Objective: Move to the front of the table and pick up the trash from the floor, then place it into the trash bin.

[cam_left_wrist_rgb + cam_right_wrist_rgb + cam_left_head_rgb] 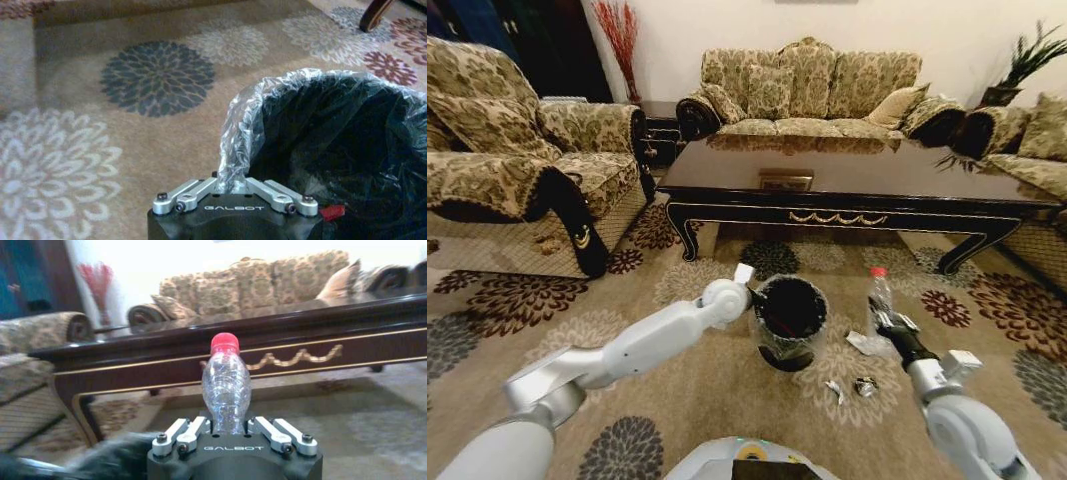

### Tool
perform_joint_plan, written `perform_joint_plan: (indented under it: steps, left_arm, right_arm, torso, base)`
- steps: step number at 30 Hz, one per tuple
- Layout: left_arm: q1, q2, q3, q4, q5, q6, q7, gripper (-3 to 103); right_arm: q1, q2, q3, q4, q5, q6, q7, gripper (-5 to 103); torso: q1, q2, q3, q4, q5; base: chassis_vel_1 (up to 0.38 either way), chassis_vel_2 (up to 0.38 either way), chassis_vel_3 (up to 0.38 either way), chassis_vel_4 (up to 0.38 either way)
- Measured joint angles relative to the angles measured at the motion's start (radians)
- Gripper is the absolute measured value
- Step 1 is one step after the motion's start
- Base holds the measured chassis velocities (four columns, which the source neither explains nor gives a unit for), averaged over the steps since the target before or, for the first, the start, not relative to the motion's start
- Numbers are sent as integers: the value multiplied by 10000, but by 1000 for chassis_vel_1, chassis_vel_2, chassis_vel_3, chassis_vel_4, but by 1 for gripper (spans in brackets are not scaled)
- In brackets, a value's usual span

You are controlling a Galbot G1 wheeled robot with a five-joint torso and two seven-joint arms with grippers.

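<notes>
The left gripper (749,291) pinched the bin's (789,322) liner rim. Just right of the bin, the right gripper (885,318) clasped a bottle (880,291), upright, cap up. Scraps (852,386) lay on the floor (727,390), nearer the right arm.

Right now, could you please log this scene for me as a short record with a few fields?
left gripper: shut on the liner at the rim of the trash bin
right gripper: shut on a clear plastic bottle with a red cap, held upright
trash still on the floor: a flat wrapper, a white scrap, a greyish wad, all right of the bin
table: beyond the bin, in front of the sofa
</notes>
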Motion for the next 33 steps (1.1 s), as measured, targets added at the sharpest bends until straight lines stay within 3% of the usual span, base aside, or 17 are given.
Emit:
perform_joint_plan:
  steps: [8,17,30,33]
  left_arm:
    - [-364,-871,937,531,-568,-3,-666,2]
    - [-817,-2198,1732,1174,-793,-7,-834,2]
    - [-878,-1754,1755,684,-942,-6,-1108,2]
    - [-881,-1643,1735,602,-946,-7,-1138,2]
  right_arm:
    - [12,205,-508,253,-224,170,-33,24]
    - [-136,649,-550,203,-585,311,-154,24]
    - [-222,720,-635,-12,-870,317,-235,21]
    - [-236,734,-656,2,-887,274,-280,29]
  torso:
    - [0,0,0,-2,-1]
    - [-1,0,-1,-10,0]
    - [-1,0,0,-1,0]
    - [-1,0,0,-1,-1]
  base:
    - [0,0,0,0]
    - [0,0,0,0]
    - [0,0,0,0]
    - [0,0,0,0]
